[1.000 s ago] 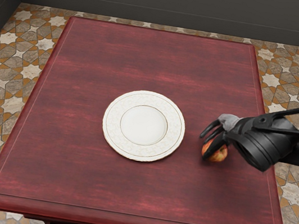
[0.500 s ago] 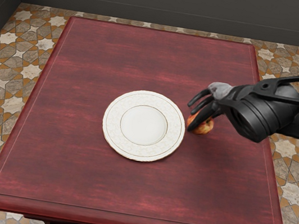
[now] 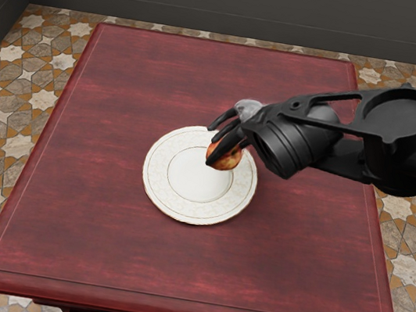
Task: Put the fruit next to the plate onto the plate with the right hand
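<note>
A small round fruit [image 3: 226, 158], orange-red with a paler yellowish patch, is seen above the far right part of a plate [image 3: 157, 187], over the border between rim and well. It is enclosed from above and from the left by the dark curled fingers of the right hand [image 3: 235, 132]. Whether it touches the plate cannot be told. The plate is round and white, with a broad, faintly patterned rim edged by a thin gold line and a plain, bare well. It is laid flat near the middle of the dark red wooden table [image 3: 98, 249].
</note>
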Robot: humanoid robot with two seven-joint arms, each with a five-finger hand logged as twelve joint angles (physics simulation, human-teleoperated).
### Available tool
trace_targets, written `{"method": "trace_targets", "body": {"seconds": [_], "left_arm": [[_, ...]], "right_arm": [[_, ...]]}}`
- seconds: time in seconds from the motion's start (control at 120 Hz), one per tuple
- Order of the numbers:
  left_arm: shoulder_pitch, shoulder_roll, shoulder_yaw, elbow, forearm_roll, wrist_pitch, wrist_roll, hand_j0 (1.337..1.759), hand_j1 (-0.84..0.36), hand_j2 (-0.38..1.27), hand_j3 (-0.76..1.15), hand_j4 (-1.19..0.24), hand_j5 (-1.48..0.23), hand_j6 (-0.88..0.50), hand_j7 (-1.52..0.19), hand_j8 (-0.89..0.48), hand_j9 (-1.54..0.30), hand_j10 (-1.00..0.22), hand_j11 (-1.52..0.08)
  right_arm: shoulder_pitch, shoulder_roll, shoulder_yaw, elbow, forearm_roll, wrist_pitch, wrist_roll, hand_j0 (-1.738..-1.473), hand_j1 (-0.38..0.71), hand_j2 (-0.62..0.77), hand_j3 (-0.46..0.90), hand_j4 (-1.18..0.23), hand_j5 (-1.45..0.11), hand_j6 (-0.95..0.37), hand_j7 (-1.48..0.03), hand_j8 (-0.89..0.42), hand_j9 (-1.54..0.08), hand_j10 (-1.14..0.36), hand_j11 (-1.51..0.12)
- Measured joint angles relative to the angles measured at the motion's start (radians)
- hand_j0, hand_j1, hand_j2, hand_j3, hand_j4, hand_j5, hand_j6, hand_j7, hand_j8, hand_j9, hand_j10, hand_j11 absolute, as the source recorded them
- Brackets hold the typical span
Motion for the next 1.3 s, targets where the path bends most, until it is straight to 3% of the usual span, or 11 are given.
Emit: {"method": "trace_targets", "body": {"seconds": [0.15, 0.367, 0.6, 0.742, 0.975, 1.208, 1.3], "left_arm": [[0.000, 0.000, 0.000, 0.000, 0.000, 0.000, 0.000, 1.658, 0.06, 0.05, 0.00, -0.25, -0.32, -0.25, -0.32, -0.25, -0.32, -0.25, -0.32], [0.000, 0.000, 0.000, 0.000, 0.000, 0.000, 0.000, 1.658, 0.06, 0.05, 0.00, -0.25, -0.32, -0.25, -0.32, -0.25, -0.32, -0.25, -0.32], [0.000, 0.000, 0.000, 0.000, 0.000, 0.000, 0.000, 1.658, 0.06, 0.05, 0.00, -0.25, -0.32, -0.25, -0.32, -0.25, -0.32, -0.25, -0.32], [0.000, 0.000, 0.000, 0.000, 0.000, 0.000, 0.000, 1.658, 0.06, 0.05, 0.00, -0.25, -0.32, -0.25, -0.32, -0.25, -0.32, -0.25, -0.32], [0.000, 0.000, 0.000, 0.000, 0.000, 0.000, 0.000, 1.658, 0.06, 0.05, 0.00, -0.25, -0.32, -0.25, -0.32, -0.25, -0.32, -0.25, -0.32], [0.000, 0.000, 0.000, 0.000, 0.000, 0.000, 0.000, 1.658, 0.06, 0.05, 0.00, -0.25, -0.32, -0.25, -0.32, -0.25, -0.32, -0.25, -0.32], [0.000, 0.000, 0.000, 0.000, 0.000, 0.000, 0.000, 1.658, 0.06, 0.05, 0.00, -0.25, -0.32, -0.25, -0.32, -0.25, -0.32, -0.25, -0.32]], "right_arm": [[-0.044, 0.080, 0.008, -0.087, -0.006, 0.000, 0.011, -1.652, 0.26, 0.30, 0.00, -0.81, -1.27, -0.88, -1.13, -0.27, -1.20, -0.38, -1.14], [-0.081, 0.134, 0.014, -0.146, -0.026, 0.000, 0.009, -1.650, 0.23, 0.27, 0.00, -0.81, -1.24, -0.87, -1.13, -0.31, -1.18, -0.39, -1.14], [-0.088, 0.159, 0.014, -0.160, -0.033, -0.005, 0.007, -1.655, 0.19, 0.14, 0.00, -0.60, -0.86, -0.63, -0.81, -0.41, -0.84, -0.45, -0.82], [-0.089, 0.162, 0.014, -0.160, -0.034, -0.005, 0.007, -1.656, 0.11, 0.04, 0.00, -0.46, -0.63, -0.47, -0.61, -0.37, -0.62, -0.38, -0.61], [-0.079, 0.149, 0.016, -0.152, -0.033, -0.005, 0.005, -1.658, 0.00, -0.02, 0.00, -0.32, -0.43, -0.32, -0.42, -0.29, -0.42, -0.29, -0.42], [-0.039, 0.071, 0.044, -0.147, -0.037, -0.005, 0.011, -1.658, -0.17, -0.02, 0.00, -0.16, -0.21, -0.16, -0.21, -0.15, -0.21, -0.15, -0.21], [-0.028, -0.002, 0.066, -0.145, -0.051, -0.005, 0.018, -1.658, -0.21, -0.02, 0.00, -0.12, -0.16, -0.13, -0.16, -0.12, -0.16, -0.12, -0.16]]}}
